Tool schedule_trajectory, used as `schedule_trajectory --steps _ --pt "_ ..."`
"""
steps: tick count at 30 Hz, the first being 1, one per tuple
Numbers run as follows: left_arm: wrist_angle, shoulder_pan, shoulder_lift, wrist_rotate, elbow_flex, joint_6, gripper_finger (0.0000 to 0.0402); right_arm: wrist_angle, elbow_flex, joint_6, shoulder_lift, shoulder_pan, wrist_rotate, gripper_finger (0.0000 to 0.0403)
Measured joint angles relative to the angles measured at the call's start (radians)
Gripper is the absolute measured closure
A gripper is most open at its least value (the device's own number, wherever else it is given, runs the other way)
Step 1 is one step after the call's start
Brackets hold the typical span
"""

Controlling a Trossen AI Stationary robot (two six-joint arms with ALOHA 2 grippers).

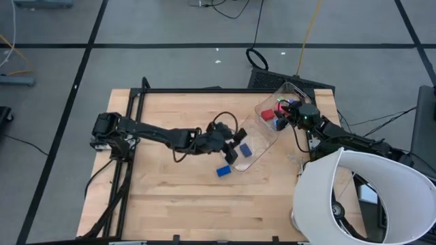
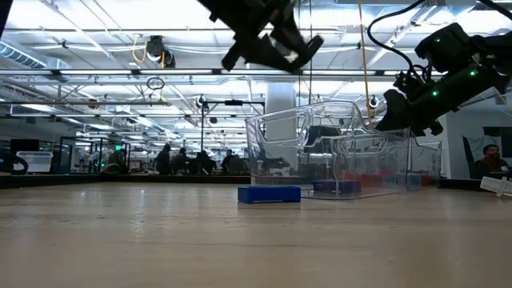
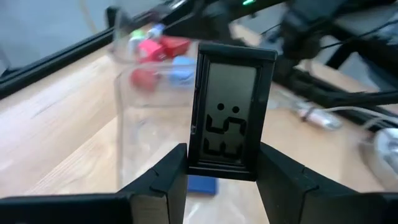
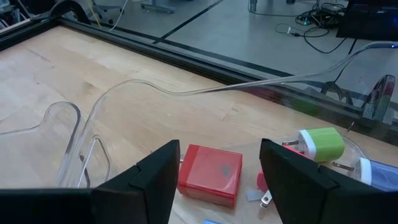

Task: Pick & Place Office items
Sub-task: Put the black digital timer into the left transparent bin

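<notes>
My left gripper is shut on a small dark flat clock with a grey display. It holds the clock high above the table, beside the near end of the clear bin. A blue block lies flat on the wood just outside that end. Another blue piece lies inside the bin. A red block, a green plug-like piece and a light-blue piece rest at the bin's far end. My right gripper stands there with its fingers apart. My left gripper pinches the clock by the two long edges of its lower end between its two fingers. The rest of the clock sticks out past the fingertips, display showing. It is lifted clear of the table. I cannot tell whether my right gripper touches the bin's rim.
A large white round shade covers the table's near right corner. A black frame rail runs along the table's left side. Cables lie at the far right edge. Bare wood lies left of and in front of the blue block.
</notes>
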Motion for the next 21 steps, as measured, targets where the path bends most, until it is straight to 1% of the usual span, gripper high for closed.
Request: schedule_trajectory --steps 5,9,14,18,21 --pt "-0.028 0.018 0.032 0.002 -0.013 -0.045 0.0243 0.0 0.0 -0.002 0.0 0.0 0.0 0.019" --pt "0.004 0.017 0.084 0.029 -0.013 -0.051 0.0241 0.0 0.0 -0.002 0.0 0.0 -0.001 0.019" --pt "0.008 0.018 0.144 0.041 -0.015 -0.102 0.0245 0.0 0.0 -0.003 0.0 0.0 -0.001 0.019" --pt "0.013 0.018 0.165 0.056 -0.015 -0.128 0.0238 0.0 0.0 -0.003 0.0 0.0 -0.001 0.019" --pt "0.011 0.017 0.172 0.057 -0.015 -0.13 0.0239 0.0 0.0 -0.006 0.0 0.0 -0.001 0.019"
